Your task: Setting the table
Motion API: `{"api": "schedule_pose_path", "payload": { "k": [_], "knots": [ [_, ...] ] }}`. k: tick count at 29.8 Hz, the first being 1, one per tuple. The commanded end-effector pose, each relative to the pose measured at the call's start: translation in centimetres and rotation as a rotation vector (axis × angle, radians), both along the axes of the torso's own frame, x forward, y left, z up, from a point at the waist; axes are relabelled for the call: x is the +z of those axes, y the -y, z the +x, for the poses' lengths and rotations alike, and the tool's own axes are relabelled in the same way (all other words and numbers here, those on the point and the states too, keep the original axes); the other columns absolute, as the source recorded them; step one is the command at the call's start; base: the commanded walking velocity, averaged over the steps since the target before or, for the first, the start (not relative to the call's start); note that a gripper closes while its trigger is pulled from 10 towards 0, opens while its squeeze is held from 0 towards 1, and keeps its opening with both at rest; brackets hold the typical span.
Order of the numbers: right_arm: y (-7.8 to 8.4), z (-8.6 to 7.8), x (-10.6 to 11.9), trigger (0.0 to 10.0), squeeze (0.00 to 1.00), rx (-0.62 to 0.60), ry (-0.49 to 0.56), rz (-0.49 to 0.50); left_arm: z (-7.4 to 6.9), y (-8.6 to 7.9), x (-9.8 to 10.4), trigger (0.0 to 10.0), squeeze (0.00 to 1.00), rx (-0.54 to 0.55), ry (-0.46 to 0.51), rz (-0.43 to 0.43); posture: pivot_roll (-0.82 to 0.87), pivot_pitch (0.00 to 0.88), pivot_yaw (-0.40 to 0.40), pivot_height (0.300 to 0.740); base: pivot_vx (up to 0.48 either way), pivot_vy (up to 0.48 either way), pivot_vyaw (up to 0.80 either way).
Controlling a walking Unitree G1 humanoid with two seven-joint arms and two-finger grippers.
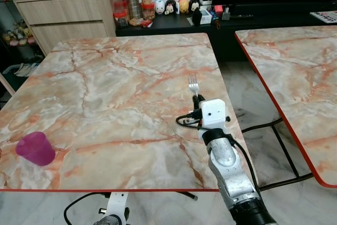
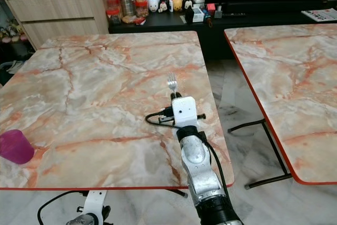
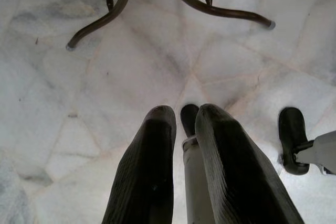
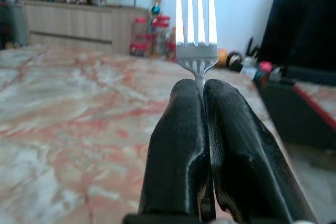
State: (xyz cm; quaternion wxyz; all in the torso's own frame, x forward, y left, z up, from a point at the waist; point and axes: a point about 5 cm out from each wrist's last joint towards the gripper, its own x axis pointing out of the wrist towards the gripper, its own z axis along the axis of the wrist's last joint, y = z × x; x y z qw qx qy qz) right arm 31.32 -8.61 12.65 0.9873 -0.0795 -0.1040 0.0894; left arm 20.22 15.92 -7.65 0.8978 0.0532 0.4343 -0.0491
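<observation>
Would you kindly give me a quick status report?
Right gripper shut on fork, tines up over marble table. Left gripper idle near floor. Purple cup far left; path unobstructed.

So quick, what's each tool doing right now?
Left tool: slightly open, empty, hanging above the floor.
Right tool: shut on the fork, tines up, over the marble table.

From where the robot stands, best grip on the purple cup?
Take the purple cup across its side wall, coming from above or from the near table edge. It stands upright, mouth up, tapering toward the base, near the front-left corner, with nothing crowding it.
</observation>
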Motion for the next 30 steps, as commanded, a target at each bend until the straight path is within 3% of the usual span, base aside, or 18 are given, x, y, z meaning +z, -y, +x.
{"api": "schedule_pose_path", "payload": {
  "k": [1, 9, 30],
  "knots": [
    [-0.11, 0.06, 0.70, 10.0, 0.00, -0.005, 0.047, 0.002, -0.43, -0.35, -0.25, 10.0, 0.00, -0.008, -0.025, 0.022, -0.09, 0.000, 0.065, 0.740, 0.000, -0.285, 0.00],
    [-0.30, -0.02, 0.98, 10.0, 0.00, 0.027, 0.114, -0.039, -0.62, -0.35, -0.36, 10.0, 0.00, -0.013, -0.037, 0.030, -0.09, 0.000, 0.063, 0.740, 0.000, -0.292, 0.00],
    [-0.38, 0.10, 0.78, 10.0, 0.00, 0.023, 0.125, -0.056, -0.77, -0.30, -0.46, 10.0, 0.00, -0.020, -0.050, 0.036, -0.10, 0.000, 0.065, 0.740, 0.000, -0.285, 0.00]
  ]
}}
